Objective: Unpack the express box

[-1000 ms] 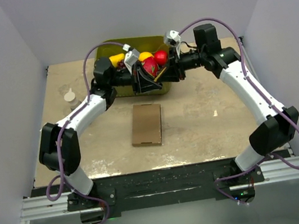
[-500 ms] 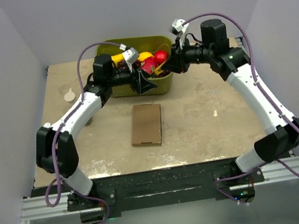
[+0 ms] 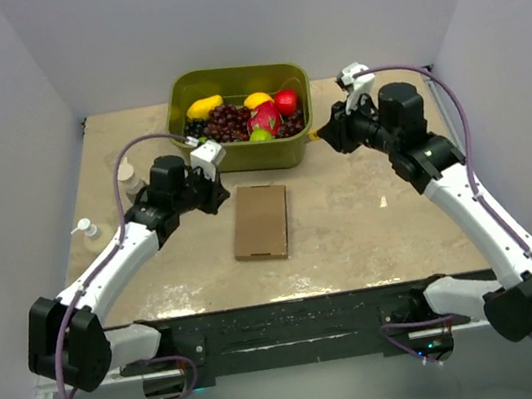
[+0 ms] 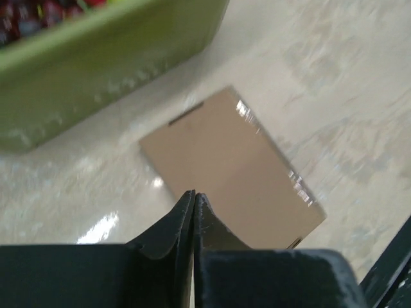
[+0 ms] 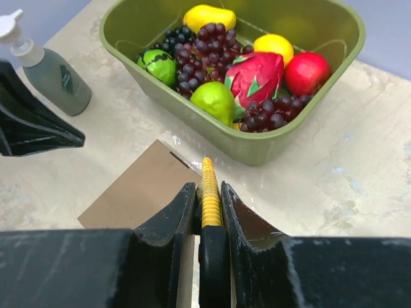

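I count one box (image 3: 260, 222), one tub (image 3: 259, 156) of fruit, two bottles (image 3: 127, 176) and my two hands. The box lies flat mid-tabletop (image 3: 373, 233), plain brown, lid down, touched by neither hand. My left hand (image 4: 194, 196) is pinched closed on nothing. My right hand (image 5: 208, 190) grips one yellow ribbed tool (image 5: 209, 172), its lower end hidden. The left wrist view is blurred.

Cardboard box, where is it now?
In the top view the express box lies flat in the middle of the table, just in front of the green fruit tub.
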